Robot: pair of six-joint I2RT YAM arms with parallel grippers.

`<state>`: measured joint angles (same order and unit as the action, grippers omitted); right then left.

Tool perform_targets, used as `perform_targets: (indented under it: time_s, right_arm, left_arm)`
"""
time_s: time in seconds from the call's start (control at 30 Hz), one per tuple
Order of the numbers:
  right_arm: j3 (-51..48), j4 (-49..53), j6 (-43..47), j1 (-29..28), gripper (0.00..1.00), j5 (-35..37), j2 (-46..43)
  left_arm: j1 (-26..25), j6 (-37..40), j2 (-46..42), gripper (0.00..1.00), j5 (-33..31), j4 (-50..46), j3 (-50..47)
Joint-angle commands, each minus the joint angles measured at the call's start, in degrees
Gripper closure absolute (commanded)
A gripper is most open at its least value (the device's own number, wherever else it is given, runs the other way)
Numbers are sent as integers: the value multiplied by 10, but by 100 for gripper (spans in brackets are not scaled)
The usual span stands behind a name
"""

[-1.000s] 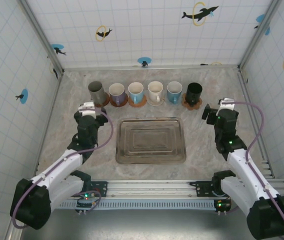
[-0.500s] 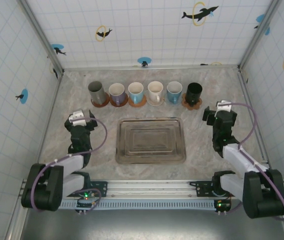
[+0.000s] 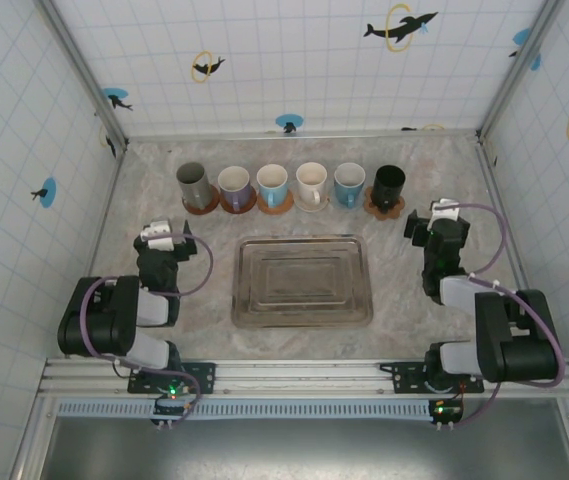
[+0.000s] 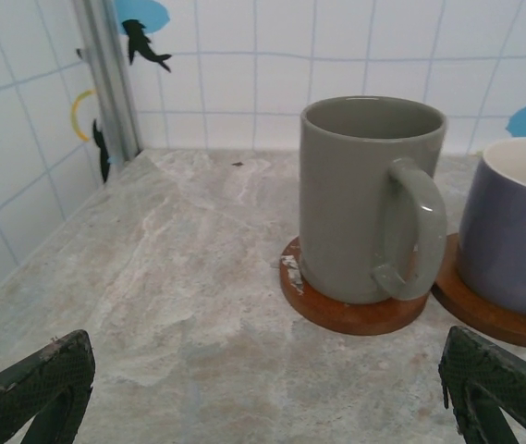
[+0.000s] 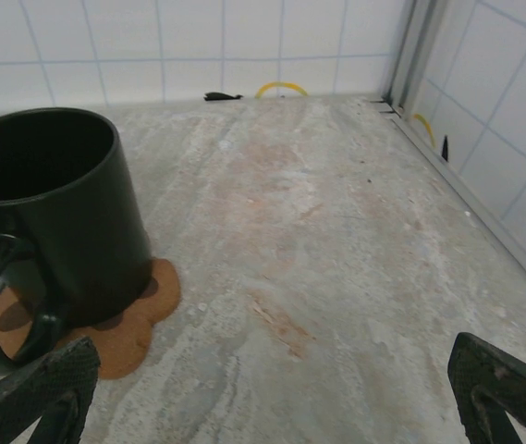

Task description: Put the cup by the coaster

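Observation:
Six cups stand in a row at the back of the table. The grey cup (image 3: 192, 183) (image 4: 373, 208) sits on a round brown coaster (image 4: 350, 310) at the left end, and the black cup (image 3: 388, 185) (image 5: 50, 213) sits on a flower-shaped coaster (image 5: 133, 324) at the right end. My left gripper (image 3: 161, 238) (image 4: 263, 393) is open and empty, well short of the grey cup. My right gripper (image 3: 442, 218) (image 5: 272, 393) is open and empty too, to the right of the black cup.
Between the end cups stand a purple cup (image 3: 234, 185) (image 4: 517, 231), a blue cup (image 3: 272, 183), a white cup (image 3: 311, 183) and another blue cup (image 3: 349, 183). A metal tray (image 3: 302, 280) lies mid-table between the arms. Tiled walls enclose the table.
Both arms have folded back toward their bases. The left gripper has drawn left and away from the grey cup; the right gripper has shifted only slightly.

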<state>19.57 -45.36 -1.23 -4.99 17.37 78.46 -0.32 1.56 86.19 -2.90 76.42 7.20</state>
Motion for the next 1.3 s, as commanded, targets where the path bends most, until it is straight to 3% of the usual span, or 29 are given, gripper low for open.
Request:
perform_targets:
  time_s: [0.0,0.2,0.3,0.4,1.27]
  right_arm:
    - [-9,-88,-1,10,0,-17,32]
    - [-25,-149,-30,39,0,-42,64]
    - [-22,-140,-31,39,0,-43,62]
    - [-20,-132,-32,39,0,-39,60]
    - [-19,-129,-33,39,0,-33,59]
  left_arm:
    - [4,4,0,3,46,37,6]
    - [5,26,2,3,97,-70,63]
    - [7,24,2,3,97,-71,64]
    - [6,6,4,3,43,-88,74]
    - [6,6,4,2,42,-88,74]
